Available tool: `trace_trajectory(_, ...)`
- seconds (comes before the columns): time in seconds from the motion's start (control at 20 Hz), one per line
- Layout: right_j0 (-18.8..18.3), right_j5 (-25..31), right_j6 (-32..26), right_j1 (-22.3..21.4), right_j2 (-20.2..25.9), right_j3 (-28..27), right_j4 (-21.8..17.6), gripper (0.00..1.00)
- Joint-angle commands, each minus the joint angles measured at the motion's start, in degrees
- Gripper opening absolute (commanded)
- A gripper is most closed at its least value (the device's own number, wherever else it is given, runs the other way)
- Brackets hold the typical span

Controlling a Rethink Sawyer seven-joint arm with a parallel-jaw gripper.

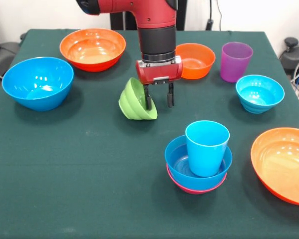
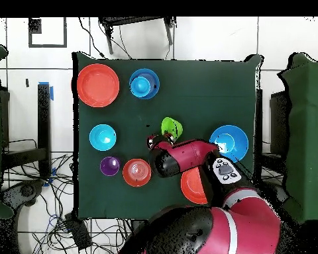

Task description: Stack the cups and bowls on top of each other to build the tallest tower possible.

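The tower (image 1: 198, 167) stands front right: a pink bowl (image 1: 194, 188) at the base, a blue bowl (image 1: 178, 158) in it, and the light blue cup (image 1: 207, 148) upright on top. It also shows in the overhead view (image 2: 143, 84). My gripper (image 1: 159, 101) hangs over the table's middle with its fingers apart. Its left finger (image 1: 147, 101) touches the rim of a green bowl (image 1: 135, 101), which is tipped on its side with the opening toward the gripper. The green bowl also shows in the overhead view (image 2: 171, 127). The purple cup (image 1: 235, 60) stands upright back right.
A large blue bowl (image 1: 37, 82) sits at the left and a large orange bowl (image 1: 92, 48) at the back left. A small orange bowl (image 1: 196, 60) is behind the gripper, a cyan bowl (image 1: 259, 92) at the right and another large orange bowl (image 1: 284, 164) front right.
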Motion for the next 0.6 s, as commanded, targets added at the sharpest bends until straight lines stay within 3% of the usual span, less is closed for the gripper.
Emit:
trace_trajectory(0.05, 0.15, -0.45, 3.00, 0.58, 0.45, -3.14, -0.94, 1.00)
trace_trajectory(0.6, 0.02, -0.21, 3.02, -1.04, 0.43, -2.14, -0.77, 1.00)
